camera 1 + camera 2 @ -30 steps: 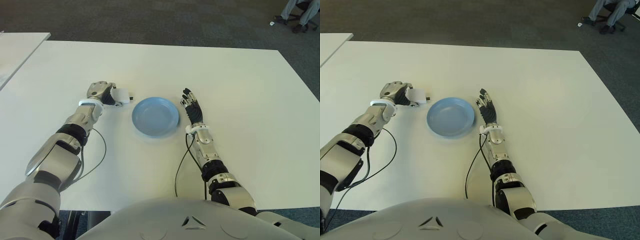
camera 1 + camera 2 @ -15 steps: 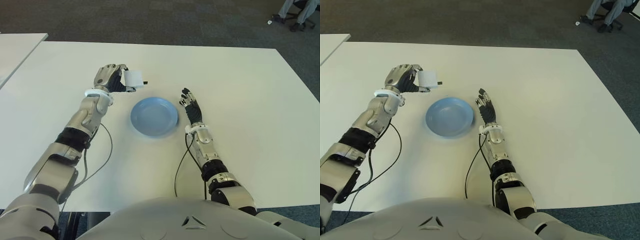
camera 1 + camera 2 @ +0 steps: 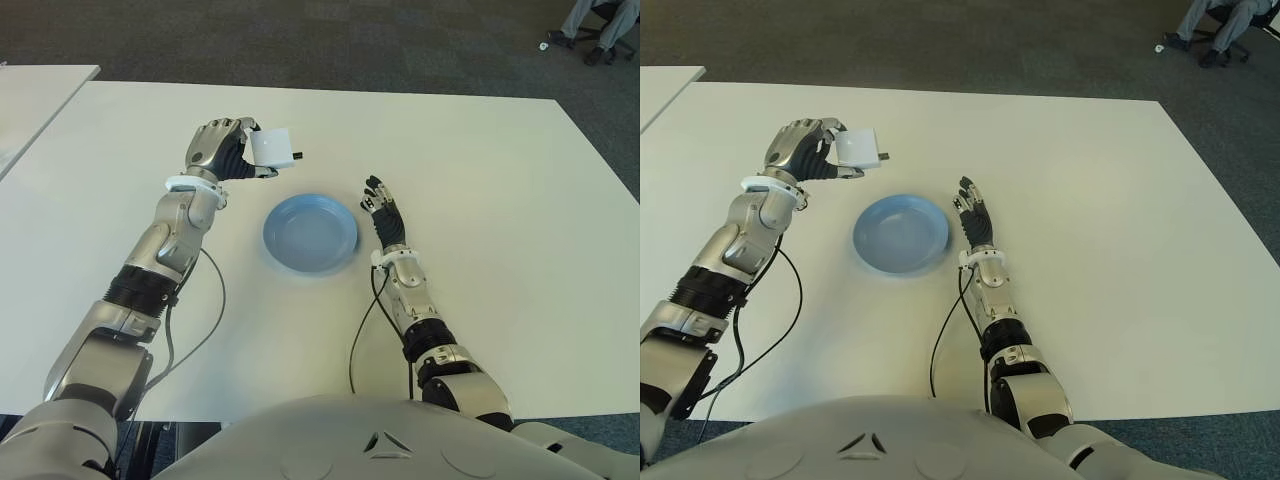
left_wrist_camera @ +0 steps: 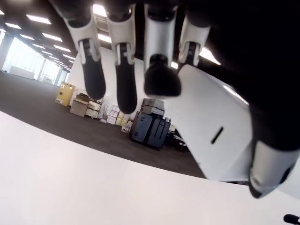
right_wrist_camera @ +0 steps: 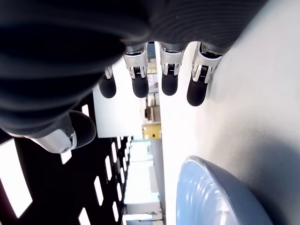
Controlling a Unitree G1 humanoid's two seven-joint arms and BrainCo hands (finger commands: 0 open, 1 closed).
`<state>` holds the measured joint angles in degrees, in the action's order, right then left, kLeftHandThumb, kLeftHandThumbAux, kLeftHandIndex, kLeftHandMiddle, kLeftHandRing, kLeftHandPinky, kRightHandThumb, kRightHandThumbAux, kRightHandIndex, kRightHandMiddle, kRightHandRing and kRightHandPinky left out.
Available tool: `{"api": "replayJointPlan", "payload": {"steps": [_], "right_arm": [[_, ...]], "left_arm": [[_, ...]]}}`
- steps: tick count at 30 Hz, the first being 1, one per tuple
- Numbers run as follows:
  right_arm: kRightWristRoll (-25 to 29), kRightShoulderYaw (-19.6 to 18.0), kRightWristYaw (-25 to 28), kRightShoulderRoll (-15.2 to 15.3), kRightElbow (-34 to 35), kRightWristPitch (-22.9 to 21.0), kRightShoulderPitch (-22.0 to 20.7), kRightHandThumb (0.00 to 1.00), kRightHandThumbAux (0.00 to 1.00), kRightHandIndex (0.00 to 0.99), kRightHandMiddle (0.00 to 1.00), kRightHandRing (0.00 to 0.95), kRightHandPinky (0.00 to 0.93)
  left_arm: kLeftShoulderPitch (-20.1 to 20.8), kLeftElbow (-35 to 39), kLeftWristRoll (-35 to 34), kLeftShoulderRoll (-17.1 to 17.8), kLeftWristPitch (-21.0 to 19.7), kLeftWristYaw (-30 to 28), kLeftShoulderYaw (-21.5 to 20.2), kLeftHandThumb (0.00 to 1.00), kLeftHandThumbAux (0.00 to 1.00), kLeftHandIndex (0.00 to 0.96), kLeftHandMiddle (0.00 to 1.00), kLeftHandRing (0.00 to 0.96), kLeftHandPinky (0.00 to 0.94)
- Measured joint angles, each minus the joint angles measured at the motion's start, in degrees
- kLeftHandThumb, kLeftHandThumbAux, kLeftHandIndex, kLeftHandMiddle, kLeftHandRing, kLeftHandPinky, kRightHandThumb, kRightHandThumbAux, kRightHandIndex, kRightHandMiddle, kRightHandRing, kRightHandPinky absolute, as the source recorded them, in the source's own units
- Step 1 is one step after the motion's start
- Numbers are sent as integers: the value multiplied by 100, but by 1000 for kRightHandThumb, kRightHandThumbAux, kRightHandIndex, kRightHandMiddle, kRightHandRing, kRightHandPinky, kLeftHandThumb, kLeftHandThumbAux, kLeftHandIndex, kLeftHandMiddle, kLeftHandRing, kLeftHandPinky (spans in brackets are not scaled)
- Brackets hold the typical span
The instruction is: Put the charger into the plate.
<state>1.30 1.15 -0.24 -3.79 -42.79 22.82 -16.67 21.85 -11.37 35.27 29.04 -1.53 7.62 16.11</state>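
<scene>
My left hand (image 3: 232,150) is raised above the table, behind and to the left of the blue plate (image 3: 310,232), and is shut on the white charger (image 3: 271,147). The charger's dark prongs point right, toward the plate's far side. In the left wrist view the charger (image 4: 218,133) is a white block pinched between curled fingers (image 4: 160,70) and thumb. The plate holds nothing. My right hand (image 3: 382,208) shows just right of the plate, fingers straight and spread, holding nothing. The right wrist view shows the plate's rim (image 5: 211,197) close by.
The white table (image 3: 480,180) lies under both hands. Black cables (image 3: 362,335) run from both wrists toward the front edge. A second white table (image 3: 40,85) stands at the far left. A seated person's legs (image 3: 598,25) show at the far right on dark carpet.
My left hand has lifted the charger off the table and carried it up and to the right, closer to the plate. The right hand has stayed where it was.
</scene>
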Motion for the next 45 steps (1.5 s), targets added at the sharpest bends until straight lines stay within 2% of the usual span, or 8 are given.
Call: {"api": "replayJointPlan", "payload": {"steps": [23, 45], "right_arm": [[3, 0, 8, -2, -2, -3, -2, 0, 444, 0, 32, 19, 26], [29, -2, 2, -8, -28, -2, -24, 0, 438, 0, 33, 17, 19]], "left_arm": [[-348, 673, 144, -110, -121, -344, 12, 750, 697, 443, 859, 854, 831], [-576, 276, 312, -275, 252, -391, 180, 749, 697, 443, 855, 850, 816]]}}
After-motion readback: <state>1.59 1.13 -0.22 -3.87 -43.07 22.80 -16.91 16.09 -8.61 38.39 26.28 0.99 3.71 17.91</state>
